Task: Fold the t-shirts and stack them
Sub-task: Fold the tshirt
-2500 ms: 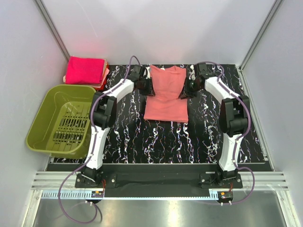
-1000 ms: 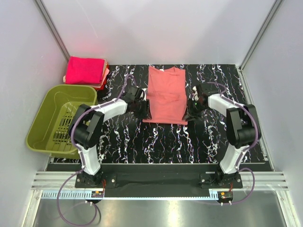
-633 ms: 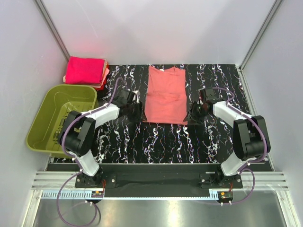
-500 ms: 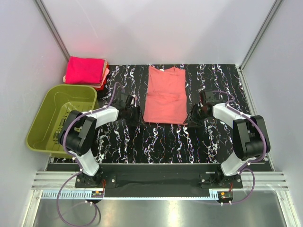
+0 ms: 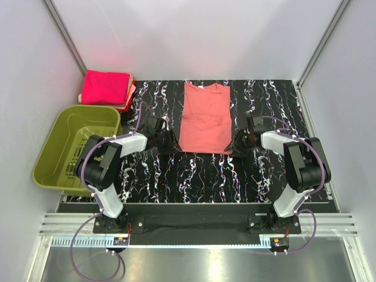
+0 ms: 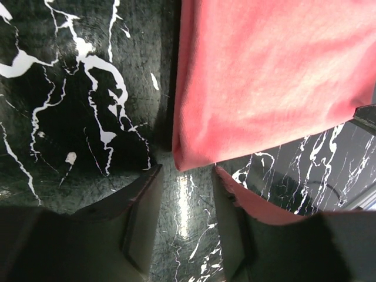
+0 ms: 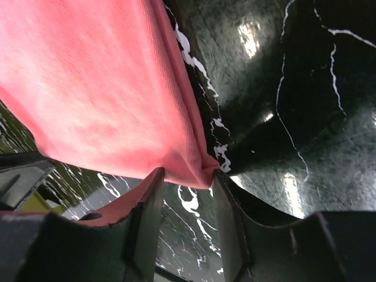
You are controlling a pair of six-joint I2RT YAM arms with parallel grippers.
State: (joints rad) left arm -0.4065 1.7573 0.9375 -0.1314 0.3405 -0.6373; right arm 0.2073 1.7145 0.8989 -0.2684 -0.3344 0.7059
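From the top camera I see the salmon t-shirt lying flat in the middle of the black marbled worktop. It is folded into a long narrow shape, with the collar at the far end and the hem toward the arm bases. Both arms are bent low and reach inward to the near end of the shirt. The left claw is just beside the near left corner of the hem. The right claw is just beside the near right corner, so the hem lies between the two.

In the left wrist camera the two fingers are spread, and I can see bare worktop in the gap. The corner of the cloth is directly in front of the fingertips and very near. It is not inside the gap, and nothing is pinched.

In the right wrist camera the fingers are also spread. Here the folded corner of the shirt comes to the mouth of the gap, right at the tips, and it seems to touch one tip. The claw does not squeeze it, because worktop shows between the fingers behind the corner.

At the far left corner of the worktop lies the stack of magenta t-shirts, folded into flat rectangles and well apart from both claws. The green basket stands at the left edge of the worktop, nearer to me than the stack and beside the left arm.
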